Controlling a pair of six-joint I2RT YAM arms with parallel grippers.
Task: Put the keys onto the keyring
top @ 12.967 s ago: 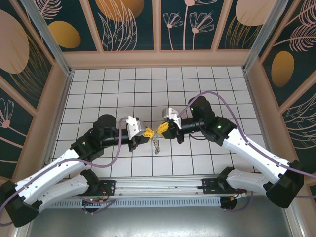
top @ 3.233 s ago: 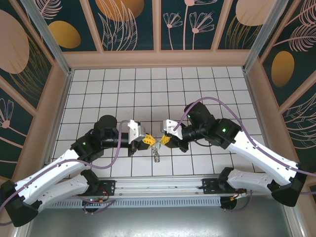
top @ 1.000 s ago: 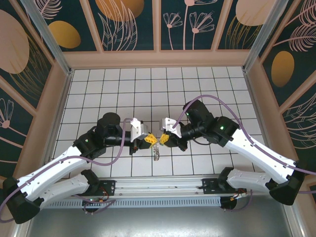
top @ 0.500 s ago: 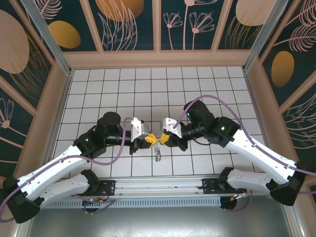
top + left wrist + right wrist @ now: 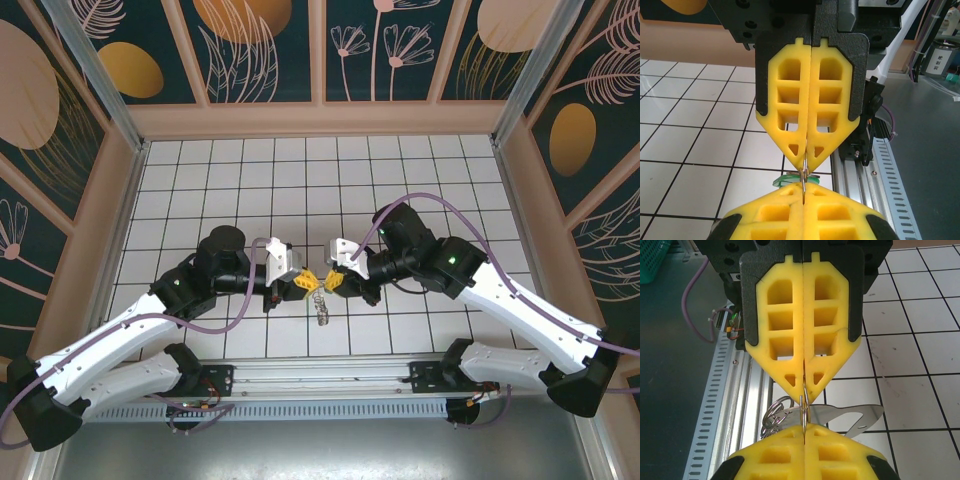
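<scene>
Both arms reach inward and meet tip to tip over the near middle of the white tiled worktop (image 5: 400,180).

Left tool (image 5: 303,285): yellow fingers pressed together along their full length, clamped on the thin wire of the keyring (image 5: 317,283).

Right tool (image 5: 329,281): fingers likewise pressed together, clamped on the same wire from the opposite side. The two sets of tips are nearly touching, and the wire runs into the seam of each.

Keyring: held between the two tools. In the top view, small silvery bits (image 5: 321,308) hang from it toward the near edge. They do not touch the worktop. The right wrist view shows a coil of wire loops (image 5: 775,414) to the left of the clamped wire and a flat silvery plate (image 5: 855,416) with a cut-out to its right.

Key (image 5: 788,179): in the left wrist view, its green head shows just beside the clamped wire, against the left tool's tips. Whether it is threaded on the wire cannot be told.
</scene>
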